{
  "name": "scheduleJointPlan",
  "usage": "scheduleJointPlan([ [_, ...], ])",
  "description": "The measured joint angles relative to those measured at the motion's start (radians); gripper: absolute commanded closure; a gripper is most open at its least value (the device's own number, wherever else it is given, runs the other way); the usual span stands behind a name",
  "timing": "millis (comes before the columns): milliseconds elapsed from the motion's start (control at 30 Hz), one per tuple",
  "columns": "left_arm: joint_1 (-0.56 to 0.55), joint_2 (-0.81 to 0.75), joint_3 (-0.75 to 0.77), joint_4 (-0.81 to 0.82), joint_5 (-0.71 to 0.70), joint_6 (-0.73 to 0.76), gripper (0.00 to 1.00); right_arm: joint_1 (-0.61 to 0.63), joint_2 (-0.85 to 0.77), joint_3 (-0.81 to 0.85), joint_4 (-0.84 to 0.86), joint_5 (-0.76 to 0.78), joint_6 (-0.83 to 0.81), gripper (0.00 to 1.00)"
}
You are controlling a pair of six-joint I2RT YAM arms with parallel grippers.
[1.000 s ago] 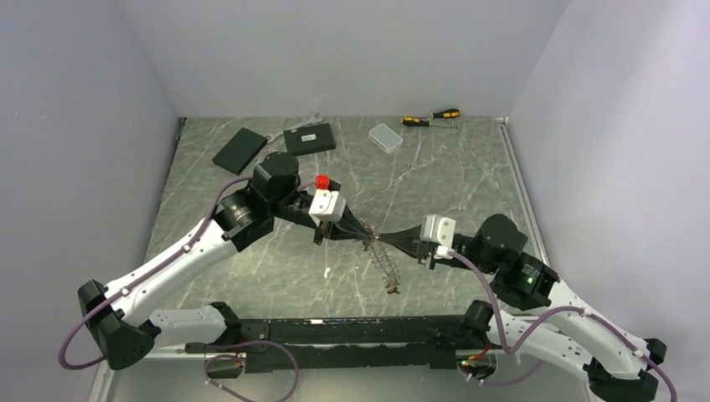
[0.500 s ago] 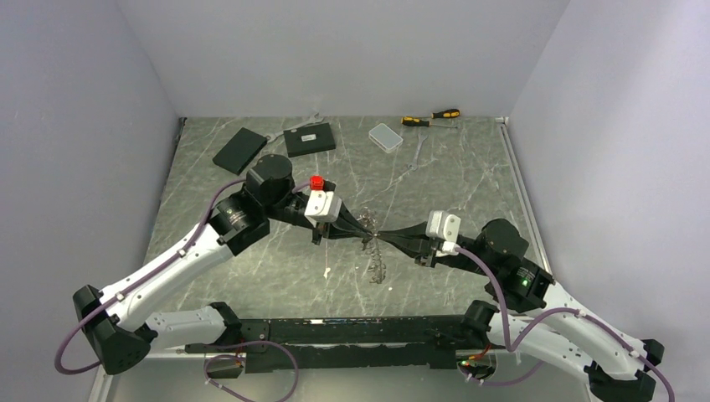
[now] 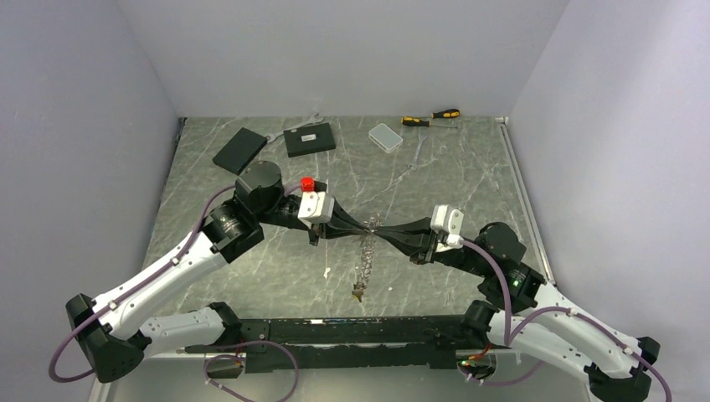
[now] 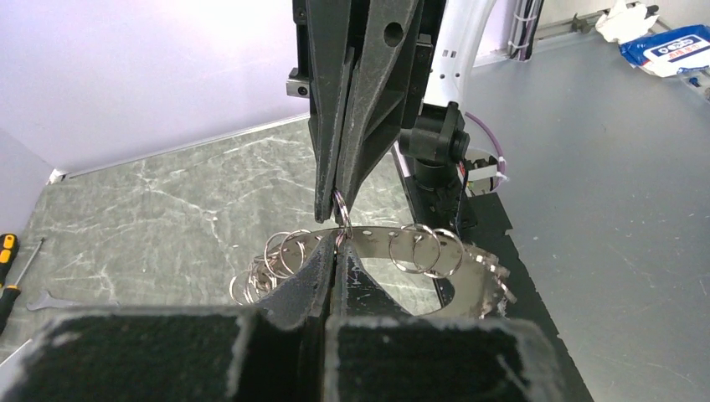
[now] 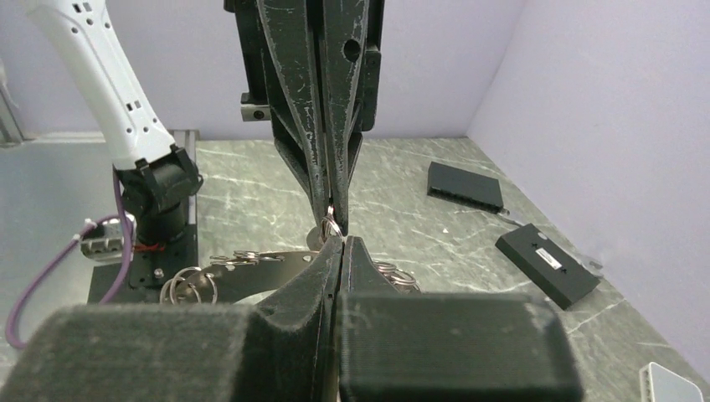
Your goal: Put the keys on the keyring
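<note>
The keyring [image 3: 364,255] is a thin grey toothed metal band with several small split rings on it. It hangs limp below the spot where my two grippers meet tip to tip above the table's middle. My left gripper [image 3: 368,226] and right gripper [image 3: 378,228] are both shut on its top. In the left wrist view my left gripper [image 4: 335,244] pinches a small split ring [image 4: 341,205]. In the right wrist view my right gripper [image 5: 342,241] pinches the same small split ring. A small yellowish piece [image 3: 357,294] dangles at the bottom end. I cannot make out any keys.
Two black boxes [image 3: 239,150] [image 3: 309,140], a wrench [image 3: 293,124], a clear plastic box [image 3: 385,136] and yellow-handled screwdrivers [image 3: 431,118] lie along the back. A small white bit [image 3: 326,271] lies on the table left of the hanging loop.
Both grippers have risen and shifted slightly away from me, still tip to tip. The keyring's lower end has swung to the left.
</note>
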Motion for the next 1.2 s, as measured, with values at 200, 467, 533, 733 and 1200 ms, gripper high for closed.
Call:
scheduleJointPlan([
  [200, 0.003, -0.005, -0.004, 0.01, -0.018, -0.022, 1.0, 0.0, 0.005, -0.042, 0.087, 0.019, 0.048, 1.0],
  [467, 0.005, -0.005, -0.006, 0.055, -0.049, -0.089, 1.0, 0.0, 0.007, -0.056, 0.149, 0.049, 0.063, 1.0],
  [533, 0.005, -0.005, -0.01, 0.079, -0.056, -0.113, 1.0, -0.001, 0.012, -0.057, 0.167, 0.052, 0.064, 1.0],
  [733, 0.006, 0.01, -0.011, 0.101, -0.066, -0.166, 1.0, -0.001, 0.027, -0.057, 0.212, 0.059, 0.069, 1.0],
  [1200, 0.008, 0.038, -0.022, 0.197, -0.099, -0.275, 1.0, -0.014, 0.037, -0.071, 0.283, 0.083, 0.086, 1.0],
])
